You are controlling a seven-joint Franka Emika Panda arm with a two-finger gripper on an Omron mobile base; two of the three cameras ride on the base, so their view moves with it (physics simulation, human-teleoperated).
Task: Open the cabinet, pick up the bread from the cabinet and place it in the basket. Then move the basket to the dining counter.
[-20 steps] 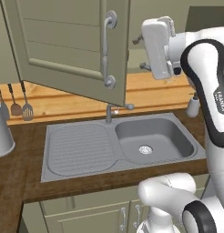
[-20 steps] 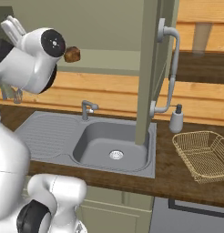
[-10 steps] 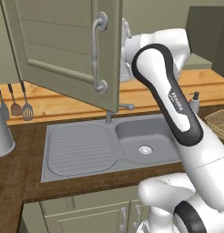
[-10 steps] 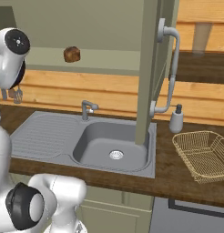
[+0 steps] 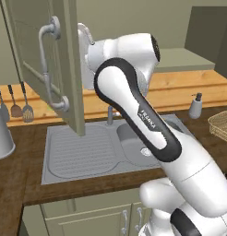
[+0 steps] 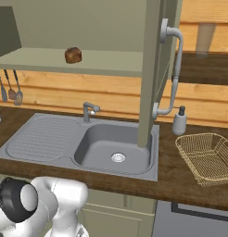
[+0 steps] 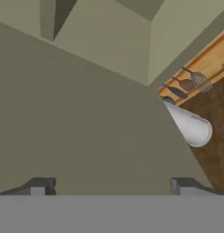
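One bread (image 6: 73,55) at shelf's 11 o'clock | we judge it light, soft; pinch sides | claw (image 7: 111,185) wide, empty

The arm (image 5: 147,133) is glossy white, built of rounded tubular links with bulbous shells at the joints. A broad black band runs along the middle link and carries small white lettering (it seems to read FRANKA). Dark rings mark the joints near the lower edge. The end effector (image 7: 113,185) has two small dark grey fingertips.

bread (image 6: 73,55) on cabinet shelf (image 6: 106,63), basket (image 6: 206,157) on worktop (image 6: 174,174)
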